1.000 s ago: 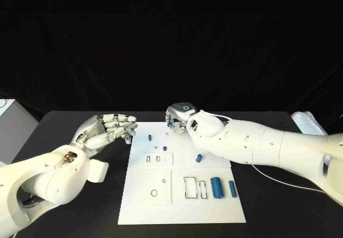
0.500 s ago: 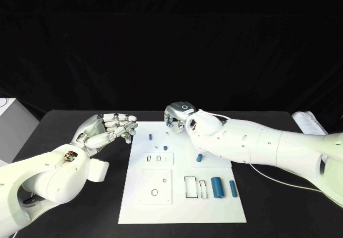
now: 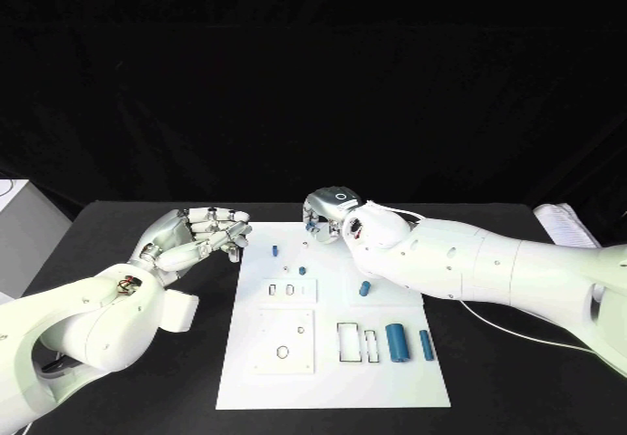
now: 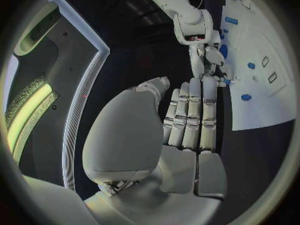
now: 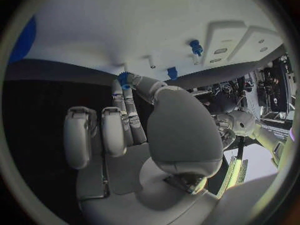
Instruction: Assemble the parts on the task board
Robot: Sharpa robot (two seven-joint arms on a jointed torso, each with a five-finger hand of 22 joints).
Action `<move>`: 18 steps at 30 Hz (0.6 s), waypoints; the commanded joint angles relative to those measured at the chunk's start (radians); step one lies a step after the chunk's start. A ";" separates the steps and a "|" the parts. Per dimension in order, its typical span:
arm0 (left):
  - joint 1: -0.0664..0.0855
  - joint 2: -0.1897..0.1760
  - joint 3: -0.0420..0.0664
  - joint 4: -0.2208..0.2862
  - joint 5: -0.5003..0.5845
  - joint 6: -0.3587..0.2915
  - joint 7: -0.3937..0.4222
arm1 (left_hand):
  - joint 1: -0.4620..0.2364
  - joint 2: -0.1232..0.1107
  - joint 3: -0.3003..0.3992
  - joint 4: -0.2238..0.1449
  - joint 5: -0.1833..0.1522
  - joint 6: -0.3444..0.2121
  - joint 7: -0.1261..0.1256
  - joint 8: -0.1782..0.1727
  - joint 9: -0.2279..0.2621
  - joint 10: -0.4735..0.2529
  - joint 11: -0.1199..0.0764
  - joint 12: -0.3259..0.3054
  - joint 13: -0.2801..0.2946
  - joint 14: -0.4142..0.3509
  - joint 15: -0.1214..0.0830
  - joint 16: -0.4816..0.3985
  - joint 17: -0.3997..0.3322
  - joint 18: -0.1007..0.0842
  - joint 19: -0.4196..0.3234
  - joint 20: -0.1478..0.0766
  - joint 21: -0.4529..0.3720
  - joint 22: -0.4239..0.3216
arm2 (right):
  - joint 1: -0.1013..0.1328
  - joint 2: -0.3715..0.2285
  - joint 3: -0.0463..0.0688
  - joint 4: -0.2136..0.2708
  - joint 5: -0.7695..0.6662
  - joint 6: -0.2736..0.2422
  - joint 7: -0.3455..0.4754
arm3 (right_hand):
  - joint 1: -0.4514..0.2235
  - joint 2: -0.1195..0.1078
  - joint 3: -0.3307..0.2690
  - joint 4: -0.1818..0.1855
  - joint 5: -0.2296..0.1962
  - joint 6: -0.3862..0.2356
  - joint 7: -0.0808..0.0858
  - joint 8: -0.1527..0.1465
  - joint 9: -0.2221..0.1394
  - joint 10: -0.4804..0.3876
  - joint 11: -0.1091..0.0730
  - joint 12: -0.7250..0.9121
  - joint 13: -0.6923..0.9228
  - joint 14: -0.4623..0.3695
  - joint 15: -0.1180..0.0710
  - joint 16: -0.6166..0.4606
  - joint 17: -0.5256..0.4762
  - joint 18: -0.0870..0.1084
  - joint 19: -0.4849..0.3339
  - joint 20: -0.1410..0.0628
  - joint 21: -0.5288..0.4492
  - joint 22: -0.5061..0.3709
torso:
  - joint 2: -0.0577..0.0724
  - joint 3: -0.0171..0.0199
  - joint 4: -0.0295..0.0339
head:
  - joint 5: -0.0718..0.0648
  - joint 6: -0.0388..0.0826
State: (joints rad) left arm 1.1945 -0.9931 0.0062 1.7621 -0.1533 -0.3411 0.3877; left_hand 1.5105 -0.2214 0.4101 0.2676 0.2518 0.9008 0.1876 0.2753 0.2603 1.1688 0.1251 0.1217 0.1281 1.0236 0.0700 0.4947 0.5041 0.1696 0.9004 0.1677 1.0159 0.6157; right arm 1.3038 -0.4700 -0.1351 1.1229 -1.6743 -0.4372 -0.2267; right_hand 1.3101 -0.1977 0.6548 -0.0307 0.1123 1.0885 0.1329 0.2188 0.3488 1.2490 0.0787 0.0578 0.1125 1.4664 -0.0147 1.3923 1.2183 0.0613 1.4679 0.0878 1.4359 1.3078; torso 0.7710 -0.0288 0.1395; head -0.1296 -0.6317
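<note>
- Nothing has shifted noticeably since the earlier frames.
- Right hand (image 3: 325, 216) pinches a small blue part (image 5: 123, 78) over the task board (image 3: 392, 381), likely for insertion.
- Left hand (image 3: 203, 234), fingers loosely together and holding nothing, waits beside the board.

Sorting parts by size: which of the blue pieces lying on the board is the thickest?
The fat blue cylinder at the task board's near right, just left of a thinner blue cylinder.
</note>
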 commanded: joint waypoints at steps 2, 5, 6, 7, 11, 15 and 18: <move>0.003 0.000 0.001 0.000 -0.003 0.014 0.005 | -0.003 -0.005 0.003 0.000 -0.005 -0.005 -0.001 0.003 0.002 -0.009 -0.001 0.006 0.001 0.005 0.001 -0.006 0.001 0.014 -0.005 0.001 0.004 0.001 | -0.010 -0.005 -0.006 0.001 -0.012 0.023 -0.010 | -0.005 0.000 0.007 -0.001 0.003 -0.004 -0.001 0.000 0.000 0.007 -0.012 0.006 0.002 0.037 0.001 -0.001 -0.002 -0.017 0.023 -0.002 -0.005 0.060 | 0.001 0.0004 0.0013 | -0.001 0.001; 0.003 0.000 0.001 -0.001 -0.003 0.014 0.005 | -0.002 -0.004 0.006 -0.001 -0.005 -0.005 -0.001 0.004 0.003 -0.009 -0.001 0.006 0.002 0.006 0.001 -0.007 0.002 0.014 -0.006 0.000 0.008 0.004 | -0.010 -0.008 -0.006 0.006 -0.014 0.015 -0.011 | -0.006 -0.002 0.006 -0.001 0.004 -0.004 -0.001 0.001 0.001 0.008 -0.012 0.006 0.003 0.037 0.001 0.000 -0.001 -0.017 0.023 -0.001 -0.005 0.060 | 0.001 0.0005 0.0018 | -0.001 0.000; 0.003 0.000 0.001 -0.001 -0.003 0.014 0.005 | -0.002 -0.004 0.006 -0.001 -0.005 -0.005 -0.001 0.004 0.003 -0.009 -0.001 0.006 0.002 0.006 0.001 -0.007 0.002 0.014 -0.006 0.000 0.008 0.004 | -0.010 -0.008 -0.006 0.007 -0.014 0.013 -0.010 | -0.006 -0.002 0.006 -0.001 0.004 -0.004 -0.001 0.001 0.001 0.008 -0.012 0.006 0.003 0.037 0.001 0.000 -0.001 -0.017 0.023 -0.001 -0.005 0.060 | 0.001 0.0004 0.0017 | -0.001 0.000; 0.003 0.000 0.001 -0.002 -0.003 0.014 0.004 | -0.002 -0.004 0.006 -0.001 -0.005 -0.005 -0.001 0.004 0.003 -0.009 -0.001 0.006 0.002 0.006 0.001 -0.007 0.002 0.014 -0.006 0.000 0.008 0.004 | -0.010 -0.009 -0.006 0.008 -0.014 0.011 -0.010 | -0.006 -0.002 0.006 -0.001 0.004 -0.004 -0.001 0.001 0.001 0.008 -0.012 0.006 0.003 0.037 0.001 0.000 -0.001 -0.017 0.023 -0.001 -0.005 0.060 | 0.002 0.0005 0.0015 | -0.001 0.000; 0.003 -0.001 0.001 -0.003 -0.003 0.014 0.004 | -0.002 -0.004 0.006 -0.001 -0.005 -0.005 -0.001 0.004 0.003 -0.009 -0.001 0.006 0.002 0.006 0.001 -0.007 0.002 0.014 -0.006 0.000 0.008 0.004 | -0.011 -0.010 -0.006 0.012 -0.015 0.004 -0.007 | -0.009 -0.005 0.005 -0.001 0.003 -0.004 -0.001 0.001 0.002 0.008 -0.012 0.006 0.003 0.036 0.001 -0.001 -0.003 -0.017 0.023 -0.001 -0.006 0.059 | 0.001 0.0002 0.0007 | -0.001 0.000; 0.003 -0.001 0.001 -0.003 -0.003 0.014 0.004 | -0.002 -0.004 0.006 -0.001 -0.005 -0.005 -0.001 0.004 0.003 -0.009 -0.001 0.006 0.002 0.006 0.001 -0.007 0.002 0.014 -0.006 0.000 0.008 0.004 | -0.011 -0.009 -0.006 0.014 -0.014 0.002 -0.005 | -0.012 -0.008 0.004 -0.001 0.001 -0.005 -0.001 0.001 0.003 0.007 -0.012 0.006 0.002 0.036 0.001 -0.001 -0.003 -0.017 0.023 -0.001 -0.006 0.060 | 0.002 -0.0006 0.0017 | -0.002 -0.001; 0.003 0.000 0.001 -0.004 -0.003 0.014 0.003 | -0.001 -0.004 0.007 -0.002 -0.005 -0.006 -0.001 0.004 0.004 -0.009 -0.001 0.006 0.002 0.007 0.000 -0.008 0.003 0.014 -0.007 0.000 0.011 0.005 | -0.011 -0.010 -0.006 0.016 -0.014 0.003 -0.004 | -0.012 -0.008 0.004 -0.001 0.001 -0.005 -0.001 0.001 0.003 0.007 -0.012 0.006 0.002 0.036 0.001 -0.001 -0.003 -0.017 0.023 -0.001 -0.006 0.060 | 0.001 -0.0014 0.0024 | -0.002 -0.001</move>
State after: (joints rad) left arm 1.1949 -0.9946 0.0062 1.7575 -0.1536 -0.3411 0.3862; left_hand 1.5105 -0.2215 0.4129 0.2647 0.2518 0.9008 0.1876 0.2753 0.2623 1.1688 0.1251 0.1217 0.1291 1.0236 0.0700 0.4907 0.5053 0.1695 0.9005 0.1677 1.0204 0.6200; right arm 1.3002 -0.4808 -0.1366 1.1363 -1.6786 -0.4580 -0.2317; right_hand 1.3038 -0.2041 0.6547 -0.0306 0.1124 1.0882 0.1330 0.2188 0.3511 1.2490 0.0787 0.0623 0.1151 1.4664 -0.0147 1.3923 1.2164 0.0613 1.4679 0.0879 1.4359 1.3076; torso 0.7727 -0.0290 0.1408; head -0.1312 -0.6322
